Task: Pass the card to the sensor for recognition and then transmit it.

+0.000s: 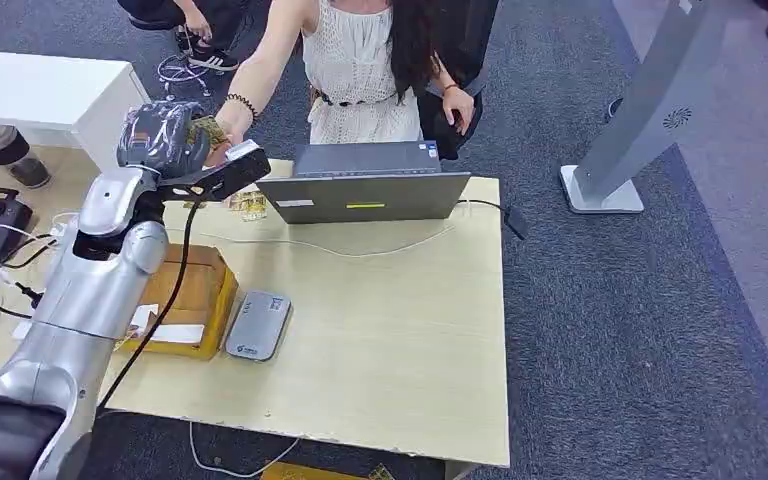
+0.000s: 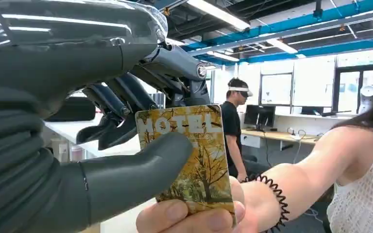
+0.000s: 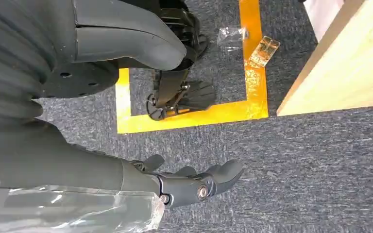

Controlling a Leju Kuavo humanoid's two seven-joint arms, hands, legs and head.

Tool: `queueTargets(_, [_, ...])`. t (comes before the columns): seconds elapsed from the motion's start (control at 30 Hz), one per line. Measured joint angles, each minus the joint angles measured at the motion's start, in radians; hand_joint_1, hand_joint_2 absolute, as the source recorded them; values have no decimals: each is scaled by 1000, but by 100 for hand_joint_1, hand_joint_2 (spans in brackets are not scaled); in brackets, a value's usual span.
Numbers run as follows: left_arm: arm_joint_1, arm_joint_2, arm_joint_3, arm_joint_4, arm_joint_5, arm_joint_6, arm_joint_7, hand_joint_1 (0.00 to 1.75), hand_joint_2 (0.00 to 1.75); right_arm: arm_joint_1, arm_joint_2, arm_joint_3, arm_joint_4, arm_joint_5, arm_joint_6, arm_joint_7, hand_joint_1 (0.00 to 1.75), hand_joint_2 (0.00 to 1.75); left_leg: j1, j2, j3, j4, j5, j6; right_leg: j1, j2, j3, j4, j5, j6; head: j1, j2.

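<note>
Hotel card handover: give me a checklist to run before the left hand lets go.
1. Yellow tree-print hotel card pinched by left hand, thumb across its face: ok.
2. Person's hand grips the card's free end: ok.
3. Right hand hangs over grey carpet, holding nothing: ok.
4. Card already read by the grey sensor box on the table: cannot tell.
5. Open grey laptop clear of the handover: ok.

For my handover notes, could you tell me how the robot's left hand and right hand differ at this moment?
The left hand is raised over the table, pinching the hotel card that a person's hand also grips. The right hand hangs over the carpet, holding nothing, fingers apart. Both have dark grey fingers.
</note>
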Motion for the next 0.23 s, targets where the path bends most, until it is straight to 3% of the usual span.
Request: queueTargets(0.23, [12,2,-2,4,-3,39,5,0,175,0,0,3,3,0,-1,0,0,175,0,0,0,0,0,0,0,0,0,0,0,0,0,0])
